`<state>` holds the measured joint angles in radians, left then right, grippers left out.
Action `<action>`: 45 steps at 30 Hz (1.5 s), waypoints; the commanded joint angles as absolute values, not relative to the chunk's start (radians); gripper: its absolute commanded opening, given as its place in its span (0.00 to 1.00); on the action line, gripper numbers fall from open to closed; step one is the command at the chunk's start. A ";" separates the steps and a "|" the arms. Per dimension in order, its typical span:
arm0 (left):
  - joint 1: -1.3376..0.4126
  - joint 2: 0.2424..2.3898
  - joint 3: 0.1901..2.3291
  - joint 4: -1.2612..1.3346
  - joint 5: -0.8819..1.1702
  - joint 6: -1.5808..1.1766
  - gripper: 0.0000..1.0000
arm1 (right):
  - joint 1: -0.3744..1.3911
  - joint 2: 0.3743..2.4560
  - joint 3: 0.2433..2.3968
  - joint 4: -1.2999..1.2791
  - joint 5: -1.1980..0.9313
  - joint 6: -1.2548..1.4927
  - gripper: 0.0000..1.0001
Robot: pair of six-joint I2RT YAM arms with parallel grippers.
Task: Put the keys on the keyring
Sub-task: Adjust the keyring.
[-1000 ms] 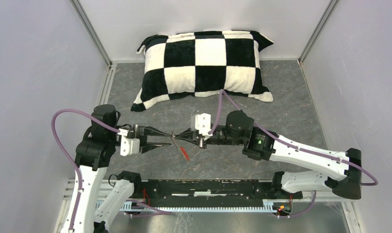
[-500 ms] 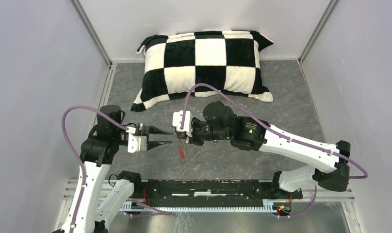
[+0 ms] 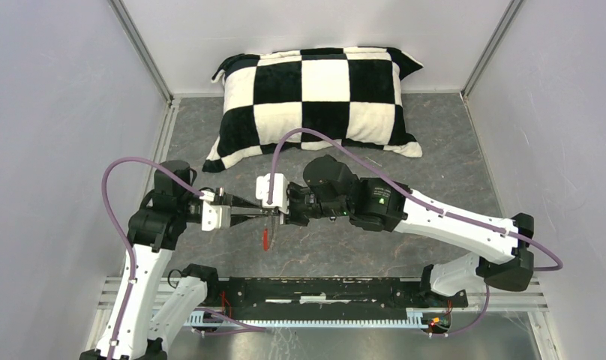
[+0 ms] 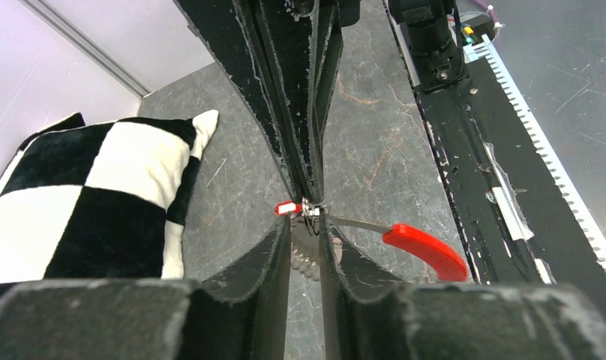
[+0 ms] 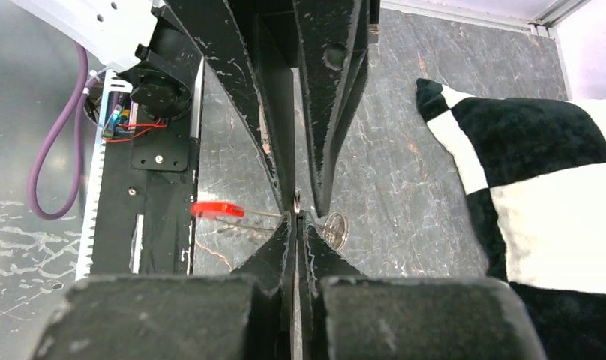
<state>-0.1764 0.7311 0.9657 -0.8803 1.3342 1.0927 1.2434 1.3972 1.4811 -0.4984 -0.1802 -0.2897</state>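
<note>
My two grippers meet tip to tip above the grey floor, the left gripper [image 3: 259,214] facing the right gripper [image 3: 276,216]. The right gripper [image 5: 296,217] is shut on the keyring's thin wire, which runs out to its red section [image 5: 217,210]. That red section [image 3: 266,238] hangs below the tips. The left gripper [image 4: 306,221] has its jaws drawn in to a narrow gap around the keyring's silvery loops [image 4: 311,214], and a dark toothed piece [image 4: 307,259] fills that gap. A small red bit [image 4: 287,208] sits at the tips. A round silvery piece [image 5: 335,229] hangs beside them. I cannot tell the keys apart.
A black-and-white checked pillow [image 3: 315,97] lies against the back wall. The black rail [image 3: 322,289] with the arm bases runs along the near edge. Grey walls close in on both sides.
The left gripper has moved down a little and has narrowed its jaws. The right arm has shifted left, carrying the dangling red section with it.
</note>
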 commanded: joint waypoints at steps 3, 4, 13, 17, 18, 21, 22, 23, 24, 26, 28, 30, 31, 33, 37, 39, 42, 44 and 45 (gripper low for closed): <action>-0.179 0.717 0.958 -0.858 1.346 1.104 0.20 | 1.260 1.420 1.567 -0.513 -0.144 -0.307 0.00; -0.179 0.716 0.956 -0.859 1.348 1.102 0.17 | 1.263 1.420 1.570 -0.512 -0.144 -0.306 0.00; -0.179 0.706 0.946 -0.853 1.418 1.133 0.02 | 1.266 1.349 1.503 -0.400 -0.189 -0.275 0.33; -0.179 0.695 0.961 -0.852 1.506 1.170 0.02 | 1.244 1.162 1.306 -0.214 -0.155 -0.266 0.44; -0.179 0.699 0.972 -0.852 1.526 1.172 0.02 | 1.238 1.113 1.261 -0.174 -0.155 -0.259 0.45; -0.180 0.721 1.030 -0.853 1.581 1.169 0.02 | 1.225 1.029 1.131 -0.087 -0.169 -0.253 0.46; -0.179 0.726 1.049 -0.852 1.598 1.175 0.02 | 1.225 1.006 1.087 -0.049 -0.181 -0.251 0.46; -0.179 0.728 1.067 -0.852 1.614 1.176 0.02 | 1.224 0.986 1.051 -0.014 -0.192 -0.249 0.46; -0.179 0.731 1.085 -0.851 1.629 1.175 0.02 | 1.223 0.967 1.010 0.042 -0.208 -0.250 0.45; -0.184 0.728 1.114 -0.853 1.636 1.157 0.02 | 1.224 0.926 0.935 0.155 -0.239 -0.250 0.45; -0.197 0.724 1.137 -0.837 1.638 1.124 0.02 | 1.224 0.898 0.870 0.272 -0.268 -0.249 0.44; -0.212 0.717 1.150 -0.800 1.638 1.070 0.02 | 1.225 0.890 0.829 0.363 -0.295 -0.256 0.44; -0.220 0.715 1.155 -0.785 1.637 1.049 0.02 | 1.223 0.892 0.819 0.400 -0.302 -0.256 0.44; -0.230 0.716 1.168 -0.762 1.637 1.012 0.02 | 1.223 0.905 0.820 0.433 -0.330 -0.262 0.44; -0.245 0.722 1.193 -0.730 1.639 0.951 0.02 | 1.224 0.920 0.801 0.506 -0.375 -0.253 0.44; -0.251 0.724 1.195 -0.730 1.638 0.950 0.02 | 1.225 0.917 0.770 0.577 -0.382 -0.235 0.44; -0.252 0.729 1.187 -0.730 1.637 0.951 0.02 | 1.224 0.933 0.746 0.670 -0.404 -0.198 0.44; -0.252 0.731 1.183 -0.730 1.637 0.952 0.02 | 1.225 0.958 0.753 0.694 -0.414 -0.188 0.44; -0.252 0.731 1.182 -0.731 1.638 0.954 0.02 | 1.225 0.970 0.759 0.703 -0.416 -0.185 0.44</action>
